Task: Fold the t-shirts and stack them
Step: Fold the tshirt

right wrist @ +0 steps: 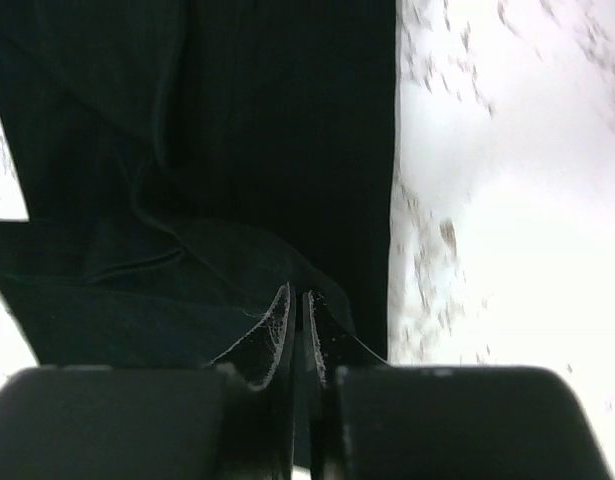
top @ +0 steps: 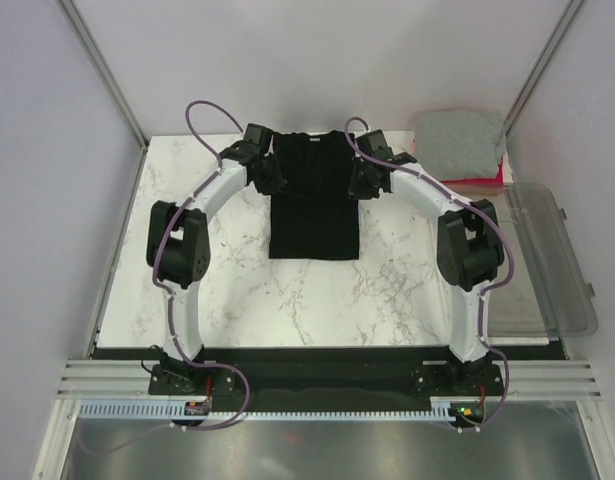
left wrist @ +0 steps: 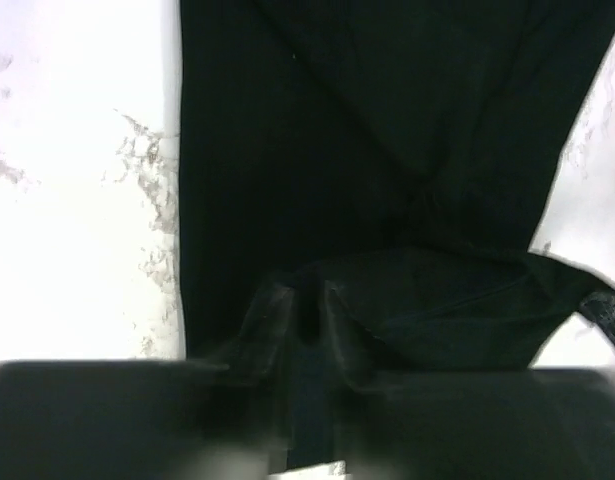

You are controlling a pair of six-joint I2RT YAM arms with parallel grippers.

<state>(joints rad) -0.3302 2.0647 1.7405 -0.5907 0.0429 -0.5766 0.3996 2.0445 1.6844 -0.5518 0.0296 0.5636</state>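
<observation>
The black t-shirt (top: pixel 312 215) is lying lengthwise on the bench (top: pixel 287 300), collar end toward the far edge, and its sides appear to be folded inward already. The left claw (top: pixel 262 170) is pinching bunched cloth at the left corner of the hem. The right claw (top: pixel 365 175) is gripping the right corner of the hem, its fingers (right wrist: pixel 277 335) nearly shut on a thin fold. The grey tee (top: pixel 457 140) is sitting on the red-pink tee (top: pixel 495 174) in the far right corner. Judged step: folding the hem end over toward the far collar. Recommended: both claws lifting level and together, travelling straight toward the far edge without spreading, and matching the edges before releasing.
</observation>
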